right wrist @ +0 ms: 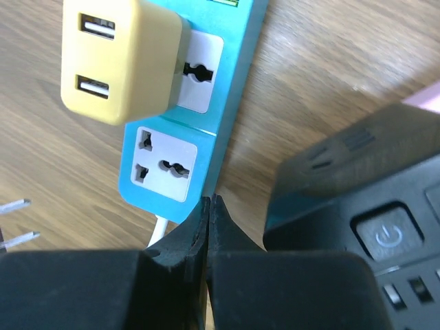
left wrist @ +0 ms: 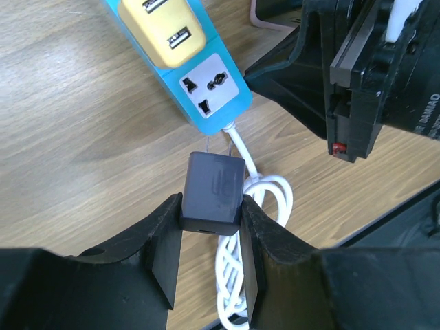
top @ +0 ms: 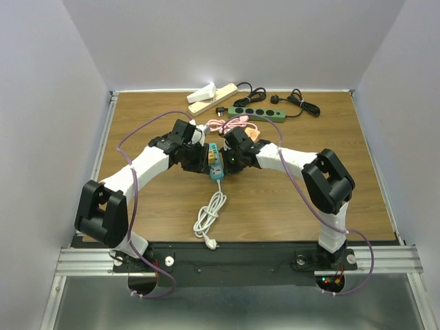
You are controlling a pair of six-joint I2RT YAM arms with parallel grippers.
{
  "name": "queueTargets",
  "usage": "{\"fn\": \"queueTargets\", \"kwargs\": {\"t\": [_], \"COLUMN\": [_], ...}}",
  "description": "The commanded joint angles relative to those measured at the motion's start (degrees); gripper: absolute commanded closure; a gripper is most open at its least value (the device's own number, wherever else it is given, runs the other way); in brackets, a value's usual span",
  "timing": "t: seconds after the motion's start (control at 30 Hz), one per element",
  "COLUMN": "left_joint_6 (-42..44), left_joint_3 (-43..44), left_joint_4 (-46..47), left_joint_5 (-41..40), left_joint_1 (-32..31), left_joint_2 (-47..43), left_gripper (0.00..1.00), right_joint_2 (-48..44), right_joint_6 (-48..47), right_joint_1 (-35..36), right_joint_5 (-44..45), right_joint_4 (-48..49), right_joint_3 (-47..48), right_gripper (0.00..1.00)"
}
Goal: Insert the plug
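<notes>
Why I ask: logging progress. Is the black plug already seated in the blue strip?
No, the black plug sits between the left fingers, prongs bare, short of the blue strip.

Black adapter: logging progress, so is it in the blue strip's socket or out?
Out. The left hand grips the black adapter, its prongs bare and short of the blue strip, whose end socket shows empty.

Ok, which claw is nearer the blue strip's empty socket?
Right. Right claw, shut, sits just beside the socket; left claw holds the black plug farther back.
</notes>
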Motion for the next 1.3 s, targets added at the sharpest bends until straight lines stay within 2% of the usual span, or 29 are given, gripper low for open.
{"fn": "queueTargets", "kwargs": {"t": [0.0, 0.1, 0.17, 0.37, 0.5, 0.7, 0.8, 0.97, 1.1, 1.27], "left_joint_6": [4.71, 6.91, 8.41, 9.03, 9.63, 10.96, 13.85, 16.58, 17.72, 18.34], "left_joint_3": [3.22, 2.78, 2.52, 3.57, 5.06, 9.63, 11.48, 13.41, 14.91, 17.28], "left_joint_4": [-2.43, -2.79, -3.05, -2.61, -0.5, -1.2, -1.64, -2.87, -4.8, -7.0], "left_joint_5": [-1.26, -2.05, -2.57, -9.42, -9.78, -14.17, -15.32, -18.91, -18.66, -17.96], "left_joint_1": [0.17, 0.09, -0.09, -8.16, -11.77, -17.66, -19.33, -21.53, -22.5, -23.2], "left_joint_2": [-1.05, -1.84, -2.1, -1.23, 0.44, 7.99, 11.16, 15.11, 17.05, 19.42], "left_gripper": [1.0, 1.0, 1.0, 1.0, 1.0, 1.0, 1.0, 1.0, 1.0, 0.9], "right_joint_2": [0.36, -0.6, -1.92, -12.45, -20.28, -27.67, -29.08, -31.28, -31.9, -32.77], "right_joint_6": [-1.3, -1.21, -0.6, 0.28, -1.21, 0.81, 0.81, 0.98, 2.21, 3.8], "right_joint_1": [-1.73, -1.73, -1.73, -5.15, -5.68, -5.94, -6.03, -6.21, -6.56, -7.17], "right_joint_5": [-3.86, -4.93, -1.79, 1.49, 5.17, 6.33, 5.1, 9.21, 10.98, 12.48], "right_joint_4": [4.82, 5.09, 4.92, 3.6, 3.25, 2.37, 2.37, 0.97, -0.88, -1.85], "right_joint_3": [1.0, -0.41, -2.08, -7.61, -14.72, -20.62, -22.91, -24.15, -24.06, -25.11], "right_gripper": [1.0, 1.0, 1.0, 0.99, 0.98, 0.94, 0.91, 0.87, 0.85, 0.81]}}
